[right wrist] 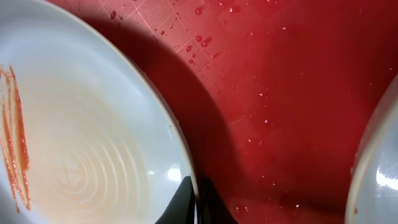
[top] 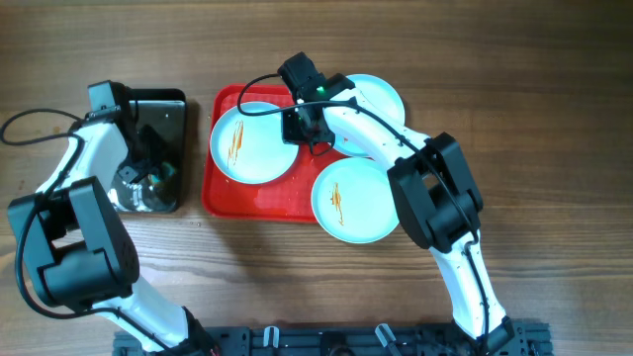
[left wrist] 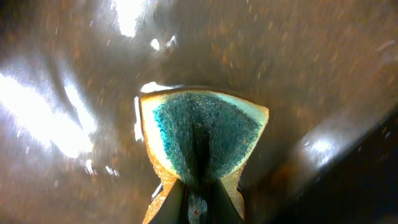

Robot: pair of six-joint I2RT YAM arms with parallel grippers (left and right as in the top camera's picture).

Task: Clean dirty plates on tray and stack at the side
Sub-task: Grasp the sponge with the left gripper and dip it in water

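Clamped rim of streaked plate (top: 247, 148) on red tray (top: 223, 193) w/ right gripper (right wrist: 196, 190), pinched green sponge (left wrist: 202, 134) in left gripper (left wrist: 198, 186) inside black tray (top: 173, 104), 2nd streaked plate (top: 354, 203) and third plate (top: 381, 94) at tray's right side.

The plates (top: 253, 143) are pale blue, some with orange streaks; the tray (top: 222, 196) is red; the sponge (left wrist: 202, 134) is yellow and green.

A black tray (top: 170, 119) lies on the wooden table (top: 554, 109). Its floor is wet and glossy, with bright glare. Just over that floor is a yellow sponge (left wrist: 205, 134), its blue-green scouring face bent into a fold.
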